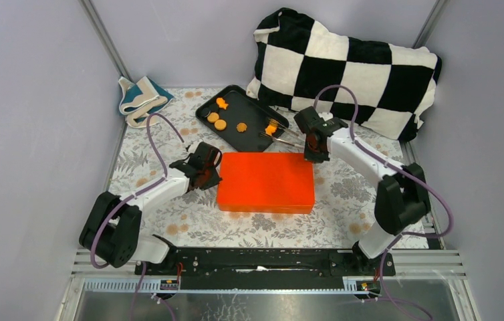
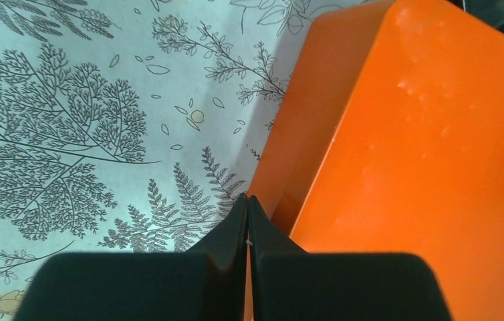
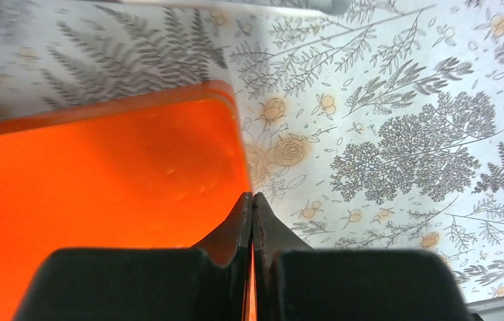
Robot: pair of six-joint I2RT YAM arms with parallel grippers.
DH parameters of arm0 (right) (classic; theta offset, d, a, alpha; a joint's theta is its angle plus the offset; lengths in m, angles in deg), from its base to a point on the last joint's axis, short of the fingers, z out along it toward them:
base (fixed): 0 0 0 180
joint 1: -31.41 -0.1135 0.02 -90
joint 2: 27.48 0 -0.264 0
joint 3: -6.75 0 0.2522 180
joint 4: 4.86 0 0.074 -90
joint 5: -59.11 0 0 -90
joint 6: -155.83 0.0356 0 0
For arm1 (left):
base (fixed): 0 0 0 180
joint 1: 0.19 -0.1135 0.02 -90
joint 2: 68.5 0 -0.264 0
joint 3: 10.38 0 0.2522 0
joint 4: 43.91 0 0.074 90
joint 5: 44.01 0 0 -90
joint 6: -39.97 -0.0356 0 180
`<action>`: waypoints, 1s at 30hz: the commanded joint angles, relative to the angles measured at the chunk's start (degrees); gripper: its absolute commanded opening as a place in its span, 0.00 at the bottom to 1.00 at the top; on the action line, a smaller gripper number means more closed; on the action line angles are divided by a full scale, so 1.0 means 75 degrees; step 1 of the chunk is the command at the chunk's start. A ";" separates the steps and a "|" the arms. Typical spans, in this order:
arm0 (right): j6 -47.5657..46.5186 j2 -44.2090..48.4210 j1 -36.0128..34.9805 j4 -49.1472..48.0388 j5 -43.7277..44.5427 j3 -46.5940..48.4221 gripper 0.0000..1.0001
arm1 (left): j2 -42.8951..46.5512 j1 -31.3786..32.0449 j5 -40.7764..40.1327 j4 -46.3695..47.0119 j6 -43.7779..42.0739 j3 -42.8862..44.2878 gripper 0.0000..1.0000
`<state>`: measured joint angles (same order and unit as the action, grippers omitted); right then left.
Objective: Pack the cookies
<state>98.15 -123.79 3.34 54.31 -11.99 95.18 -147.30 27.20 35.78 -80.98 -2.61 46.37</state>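
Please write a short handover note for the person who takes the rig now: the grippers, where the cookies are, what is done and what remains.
Left gripper: shut, empty, at the left side of the orange box.
Right gripper: shut, empty, over the box's far right corner.
Cookies: at least five on the black tray behind the box, one beside the metal tongs.
Done: no cookie seen packed; the box is closed and its inside is hidden.
Left: open the box and move the cookies in.

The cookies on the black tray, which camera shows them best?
The top external view: the cookies lie in plain sight on the black tray, behind the orange box. Both wrist views show mostly the orange box and the patterned tablecloth, no cookies.
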 commanded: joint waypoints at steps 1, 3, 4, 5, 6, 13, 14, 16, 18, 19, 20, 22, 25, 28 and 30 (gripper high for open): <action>0.0101 0.0753 -0.0434 0.0585 0.0797 0.0400 0.00 | -0.0208 0.0068 0.0306 0.0008 0.0068 0.0118 0.00; 0.0039 0.0808 -0.0564 0.0504 0.0347 0.0332 0.00 | -0.0273 0.0073 0.0315 -0.0013 0.0053 0.0170 0.00; 0.0020 0.0798 -0.0605 0.0496 0.0175 0.0272 0.00 | -0.0294 0.0074 0.0317 -0.0013 0.0053 0.0183 0.00; 0.0033 0.0786 -0.0645 0.0489 0.0075 0.0195 0.00 | -0.0300 0.0068 0.0328 0.0005 0.0047 0.0187 0.00; 0.0044 0.0784 -0.0677 0.0454 -0.0012 0.0060 0.00 | -0.0317 0.0073 0.0348 0.0012 0.0042 0.0199 0.00; 0.0345 0.0966 -0.0736 -0.0134 -0.0995 -0.1541 0.00 | -0.0304 0.0081 0.0413 0.0096 -0.0023 0.0278 0.00; 0.0414 0.0996 -0.0754 -0.0231 -0.1104 -0.1809 0.00 | -0.0282 0.0074 0.0413 0.0105 -0.0029 0.0300 0.00; 0.0524 0.1017 -0.0752 -0.0401 -0.1256 -0.2198 0.00 | -0.0221 0.0085 0.0413 0.0129 -0.0069 0.0332 0.00; 0.0542 0.1054 -0.0766 -0.0483 -0.1246 -0.2276 0.00 | -0.0166 0.0073 0.0415 0.0133 -0.0119 0.0401 0.00; 0.0540 0.1116 -0.0768 -0.0496 -0.1174 -0.2179 0.00 | -0.0134 0.0084 0.0384 0.0077 -0.0143 0.0456 0.00; 0.0497 0.1248 -0.0768 -0.0501 -0.1069 -0.2028 0.00 | -0.0100 0.0076 0.0273 -0.0016 -0.0157 0.0518 0.00; 0.0379 0.1500 -0.0778 -0.0503 -0.0841 -0.1636 0.01 | 0.0040 0.0074 -0.0203 -0.0417 -0.0083 0.0715 0.00; 0.0160 0.1944 -0.0780 -0.0480 -0.0546 -0.0997 0.05 | 0.0578 0.0084 -0.1333 -0.1217 0.0156 0.0998 0.00; -0.0098 0.2355 -0.0791 -0.0474 -0.0337 -0.0411 0.10 | 0.1483 0.0084 -0.2002 -0.1635 0.0098 0.1128 0.00; -0.0182 0.2618 -0.0792 -0.0491 -0.0098 -0.0151 0.14 | 0.2078 0.0082 -0.2046 -0.1647 -0.0106 0.1152 0.00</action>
<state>99.11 -110.63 -1.99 50.77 -17.45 87.34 -139.32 27.53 28.04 -89.17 -2.29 52.88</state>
